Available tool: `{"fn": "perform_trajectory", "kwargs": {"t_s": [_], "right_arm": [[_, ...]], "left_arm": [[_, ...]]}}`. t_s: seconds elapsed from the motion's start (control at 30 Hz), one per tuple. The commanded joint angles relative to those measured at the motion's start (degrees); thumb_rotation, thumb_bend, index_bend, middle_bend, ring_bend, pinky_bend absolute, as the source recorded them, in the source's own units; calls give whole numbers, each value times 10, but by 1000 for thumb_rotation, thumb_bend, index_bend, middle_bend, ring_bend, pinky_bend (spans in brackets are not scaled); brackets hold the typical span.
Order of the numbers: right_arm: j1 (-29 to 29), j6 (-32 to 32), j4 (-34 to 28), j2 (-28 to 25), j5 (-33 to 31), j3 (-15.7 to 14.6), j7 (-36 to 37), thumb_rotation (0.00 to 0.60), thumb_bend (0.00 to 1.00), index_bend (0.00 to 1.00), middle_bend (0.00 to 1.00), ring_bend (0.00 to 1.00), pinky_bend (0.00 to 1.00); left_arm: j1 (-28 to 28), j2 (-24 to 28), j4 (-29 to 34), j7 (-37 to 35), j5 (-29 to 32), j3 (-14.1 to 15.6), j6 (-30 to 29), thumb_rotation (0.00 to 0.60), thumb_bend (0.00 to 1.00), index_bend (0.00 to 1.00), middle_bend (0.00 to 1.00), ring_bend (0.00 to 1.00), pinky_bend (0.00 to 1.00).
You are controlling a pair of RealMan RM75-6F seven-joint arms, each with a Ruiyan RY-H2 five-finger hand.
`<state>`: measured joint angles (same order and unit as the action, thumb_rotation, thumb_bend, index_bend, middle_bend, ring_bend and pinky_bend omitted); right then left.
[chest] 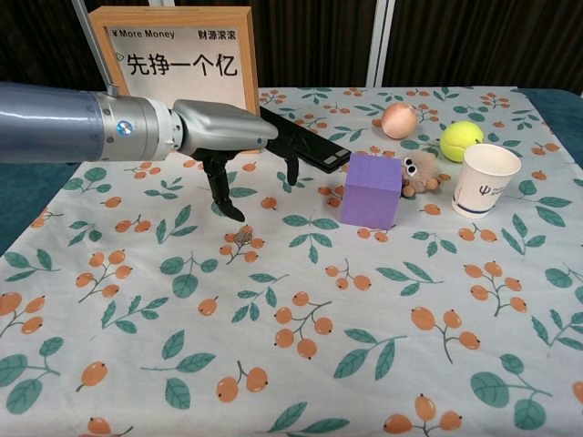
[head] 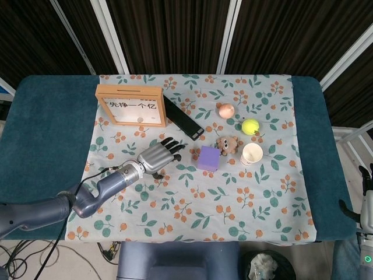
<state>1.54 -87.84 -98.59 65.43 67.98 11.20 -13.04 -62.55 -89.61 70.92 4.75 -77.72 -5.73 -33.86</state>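
The left hand (chest: 232,137) hangs over the cloth (chest: 301,364) with fingers spread, holding nothing, above a small brown pebble (chest: 242,236). The purple block (chest: 372,189) sits just right of it, the black bar (chest: 305,138) and framed sign (chest: 178,64) farther back. The right hand (head: 367,201) shows only at the right edge; its state cannot be told.

Left hand (head: 158,156) hovers over the floral cloth (head: 175,204), fingers spread, holding nothing, just left of the purple block (head: 208,158); wooden frame (head: 130,105) farther back.

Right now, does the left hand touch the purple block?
Apart. In the chest view, tablecloth shows between the left hand and the purple block; the head view shows that gap too.
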Motion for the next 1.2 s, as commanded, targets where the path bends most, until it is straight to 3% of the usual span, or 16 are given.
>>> {"fn": "perform_trajectory", "kwargs": {"t_s": [0.03, 0.57, 1.2], "right_arm": [[0, 0, 0, 0, 0, 0, 0, 600, 263, 134, 27, 0, 0], [-1, 1, -2, -1, -4, 1, 2, 600, 264, 134, 27, 0, 0], [-1, -1, -5, -1, -12, 4, -1, 600, 264, 134, 27, 0, 0]], "left_arm": [[2, -23, -20, 12, 14, 2, -3, 600, 151, 313, 28, 0, 0], [22, -54, -55, 8, 26, 16, -6, 600, 180, 418, 35, 0, 0], [56, -23, -42, -67, -27, 45, -38, 600, 290, 402, 38, 0, 0]]}}
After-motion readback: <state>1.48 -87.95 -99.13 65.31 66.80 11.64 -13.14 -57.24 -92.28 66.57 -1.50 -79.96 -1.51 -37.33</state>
